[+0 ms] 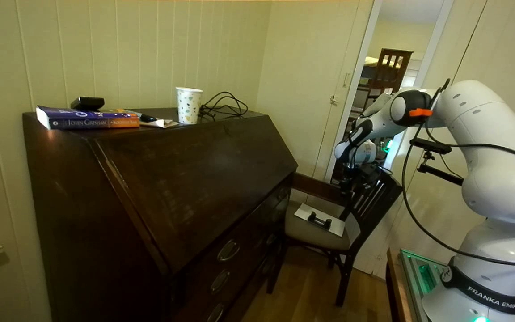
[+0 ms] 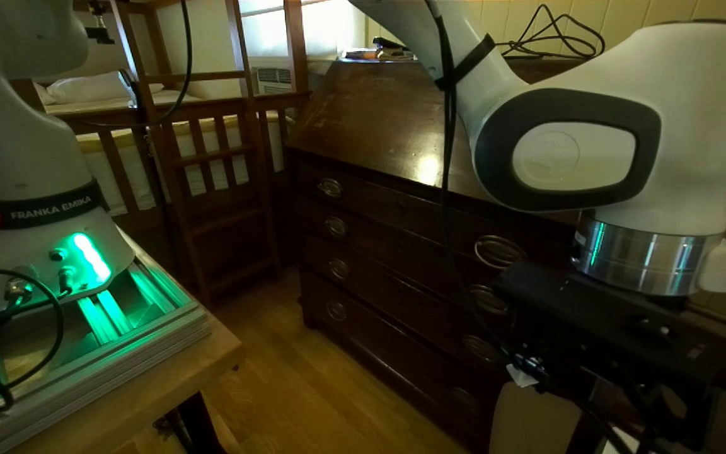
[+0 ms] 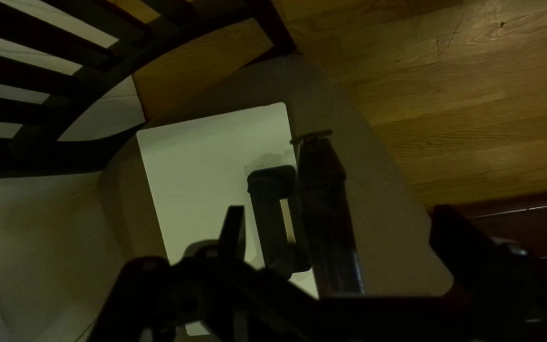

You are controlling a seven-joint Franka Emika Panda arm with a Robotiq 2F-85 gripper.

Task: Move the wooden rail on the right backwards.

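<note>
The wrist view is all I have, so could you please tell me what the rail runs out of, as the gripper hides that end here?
Observer: In an exterior view, the rail runs out from the desk.
Operator: Thank you; is anything standing on the desk?
Observer: Yes, a cup stands upright on it.
Operator: And would you say that its drawers are shut?
Observer: The drawers that show in an exterior view look shut, though the arm hides part of the front.
</note>
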